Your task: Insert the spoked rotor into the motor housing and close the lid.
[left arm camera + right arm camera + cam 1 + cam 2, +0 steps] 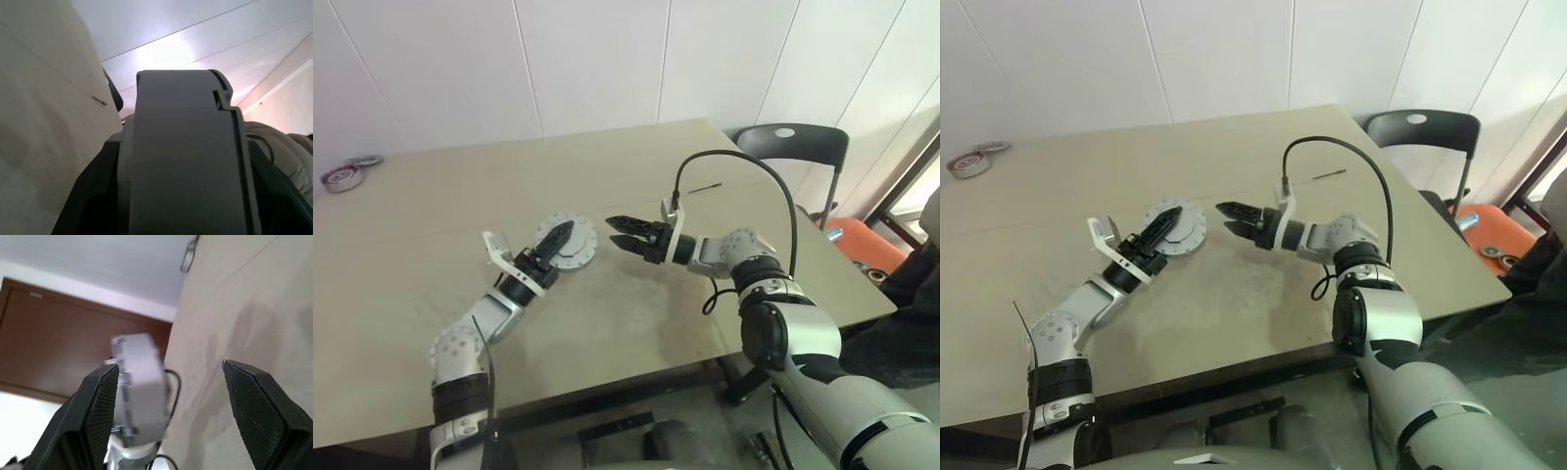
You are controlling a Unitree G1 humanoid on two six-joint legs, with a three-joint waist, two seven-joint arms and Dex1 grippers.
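One grey motor housing, lid on, clamped in left hand (pixel 551 242); right hand (pixel 625 232) apart, empty; two rings (pixel 347 173) at bench (pixel 636 294) corner.

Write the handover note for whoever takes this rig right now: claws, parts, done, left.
Left claw: shut on the lidded housing, gripping the grey disc at its rim over the table.
Right claw: open, empty, tips just beside the housing's rim, not touching.
Parts: two small round parts sit at the table's far left corner, too small to identify.
Done: housing in hand, lid on. Edge-on it looks thick.
Left: confirm the rotor is seated in the housing, then set the closed housing down.
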